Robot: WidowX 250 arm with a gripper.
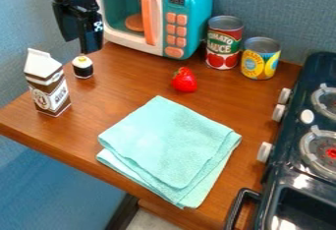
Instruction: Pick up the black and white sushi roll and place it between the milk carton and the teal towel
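a folded mint-green towel point(171, 148) is lying flat on the near part of the brown wooden table point(131, 86), one corner pointing to the far side. to its right, a dark toy stove point(295, 140) is standing with its white knobs facing the towel. at the left edge of the table, a brown-and-white gable-top milk carton point(49, 89) is standing upright, its long axis running vertically. beyond the towel, a red toy strawberry point(184, 80) is resting, its green leaves pointing away to the upper left.

just beyond the carton, a small black-and-white toy sushi roll point(82, 68) is standing on end, its short long axis running upright and its pale top with a yellow spot facing up. the black gripper point(85, 47) is hanging near it, pointing down; whether the gripper is open or closed, i cannot tell.

farther back on the right, a pineapple can point(260, 59) and a taller tomato sauce can point(224, 43) are standing upright side by side. left of them, a teal-and-white toy microwave point(187, 3) is standing at the far side, its orange handle running upright.
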